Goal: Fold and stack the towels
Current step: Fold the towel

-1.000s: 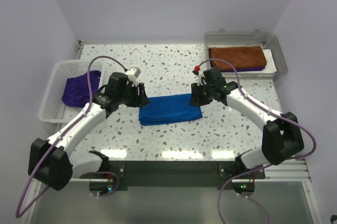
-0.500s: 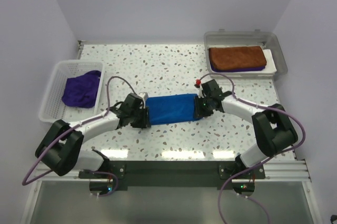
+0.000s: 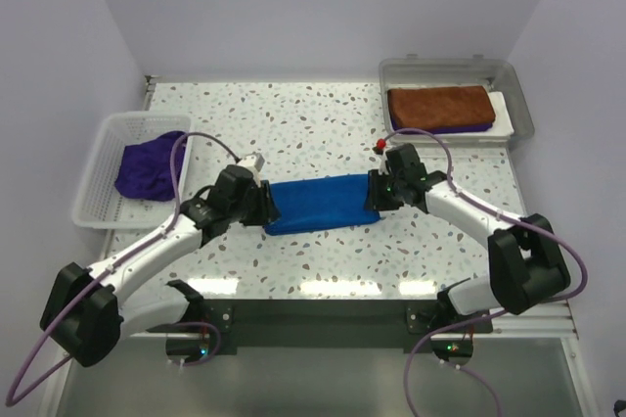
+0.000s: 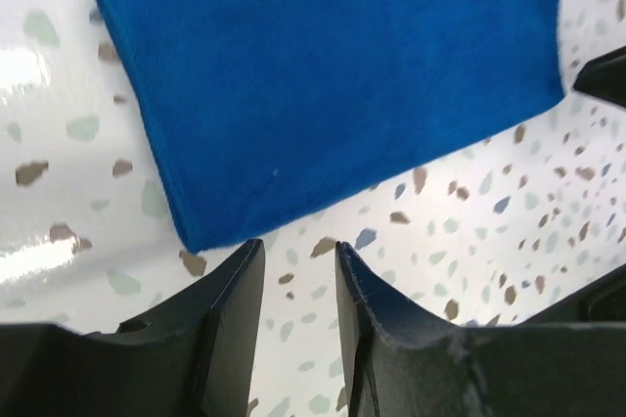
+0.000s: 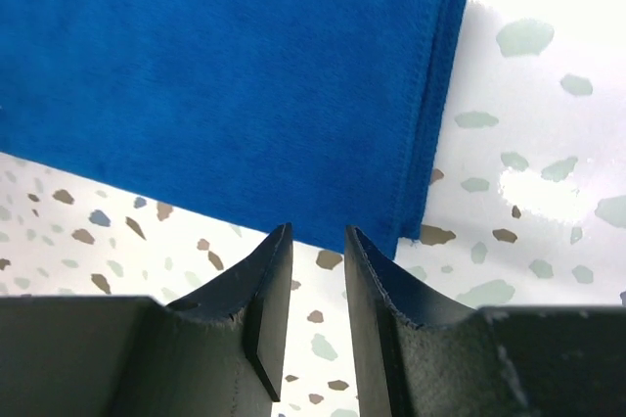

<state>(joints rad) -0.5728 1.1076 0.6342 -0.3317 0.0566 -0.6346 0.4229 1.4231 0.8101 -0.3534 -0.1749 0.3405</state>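
Observation:
A folded blue towel (image 3: pixel 320 203) lies flat in the middle of the table; it also shows in the left wrist view (image 4: pixel 333 74) and the right wrist view (image 5: pixel 225 74). My left gripper (image 3: pixel 266 209) is at its left end, open and empty, fingertips (image 4: pixel 252 253) just off the towel's corner. My right gripper (image 3: pixel 373 199) is at its right end, open and empty, fingertips (image 5: pixel 284 236) at the towel's near edge. A purple towel (image 3: pixel 149 164) lies crumpled in the white basket (image 3: pixel 95 174). A folded brown towel (image 3: pixel 438 106) sits on a purple one in the clear bin (image 3: pixel 520 104).
The basket stands at the left edge of the speckled table (image 3: pixel 293 114), the clear bin at the back right corner. Both arms' cables loop above the table beside the towel.
Both grippers have come down a little at the blue towel's ends. The towel's front edge now lies folded flat, slightly longer and tilted.

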